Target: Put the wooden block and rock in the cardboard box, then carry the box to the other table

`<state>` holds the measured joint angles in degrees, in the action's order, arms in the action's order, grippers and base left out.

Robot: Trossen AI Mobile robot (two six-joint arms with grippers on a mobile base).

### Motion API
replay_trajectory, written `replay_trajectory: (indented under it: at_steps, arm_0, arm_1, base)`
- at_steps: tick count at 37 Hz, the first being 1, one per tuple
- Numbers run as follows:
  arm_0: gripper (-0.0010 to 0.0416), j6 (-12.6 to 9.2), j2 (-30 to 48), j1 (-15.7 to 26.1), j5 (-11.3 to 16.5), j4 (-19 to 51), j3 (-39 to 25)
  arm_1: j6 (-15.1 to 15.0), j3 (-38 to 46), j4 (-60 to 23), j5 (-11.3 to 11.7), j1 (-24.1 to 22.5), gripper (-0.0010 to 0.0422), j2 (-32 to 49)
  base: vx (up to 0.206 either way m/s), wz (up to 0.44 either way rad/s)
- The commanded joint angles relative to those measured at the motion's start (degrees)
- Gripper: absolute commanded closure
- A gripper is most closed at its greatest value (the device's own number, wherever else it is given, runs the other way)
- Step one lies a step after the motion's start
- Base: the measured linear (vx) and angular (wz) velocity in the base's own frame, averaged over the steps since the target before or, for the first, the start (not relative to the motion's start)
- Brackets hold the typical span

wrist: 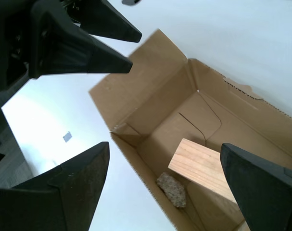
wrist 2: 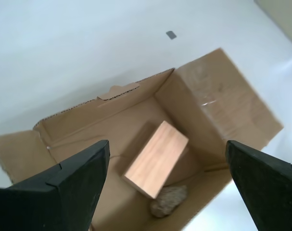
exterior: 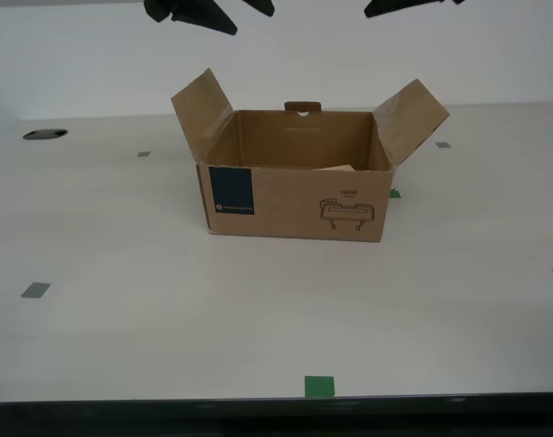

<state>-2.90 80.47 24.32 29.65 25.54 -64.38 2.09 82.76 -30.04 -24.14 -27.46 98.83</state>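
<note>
Right now the cardboard box [exterior: 294, 205] sits open near the middle of the pale tabletop [exterior: 167, 319], its two side flaps splayed up and outward and its front face showing a dark navy label and a small printed drawing. Both task pieces are already inside it. From above, the wooden block [wrist 2: 156, 159] lies flat on the box floor, and the rock [wrist 2: 169, 200] rests just beside one end of the block, close against the box wall.

My second gripper [wrist 2: 167, 185] hangs over the open box with its jaws spread wide apart and nothing between them; the block and the rock both lie below the gap, well clear of either fingertip. My first gripper [wrist: 167, 185] hovers above the box as well, jaws likewise wide apart and empty, and looking along it the block [wrist: 206, 168] and the rock [wrist: 172, 189] lie down on the box floor between the two black fingers. The other arm's dark fingers show beyond the box's raised flap.

In the exterior view, only black gripper tips poke in at the top edge, above the box. Small grey tape squares [exterior: 35, 289] dot the tabletop, and a green tape square [exterior: 319, 386] sits at its near edge.
</note>
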Motion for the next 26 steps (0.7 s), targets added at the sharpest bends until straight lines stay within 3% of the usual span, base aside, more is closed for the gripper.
replay_trajectory:
  at_steps: [1,6,9,12,21,26]
  arm_0:
    - [0.0102,-0.83,-3.13,0.0,-4.35,1.97,-0.07]
    - [0.0106,-4.5,-7.32,0.0,-11.37,3.93,-0.07]
    - [0.0105,-7.69,-9.16,-0.07,-11.58,5.16,-0.07]
    - [0.0097,-9.33,-10.32,-0.13,-11.58,6.88,-0.07]
    - [0.0072,-9.73,-10.51,-1.07,-11.82,14.23,-0.07]
    - [0.0051,-9.66,-10.47,-2.58,-14.29,15.63,-0.04]
  arm_1:
    - [2.19,0.2,-1.46,0.11,0.17,0.0077,-1.79]
    - [2.43,0.76,-4.96,0.17,0.26,0.0067,-3.19]
    - [2.47,1.79,-9.11,0.17,0.5,0.0066,-3.28]
    - [2.99,2.73,-13.09,0.22,0.57,0.0067,-3.28]
    - [3.52,4.17,-17.94,1.16,0.94,0.0066,-3.28]
    - [4.04,4.7,-18.01,3.19,1.27,0.0066,-3.28]
  base:
    - [0.0,0.0]
    - [0.0,0.0]
    - [0.0,0.0]
    - [0.0,0.0]
    - [0.0,0.0]
    - [0.0,0.0]
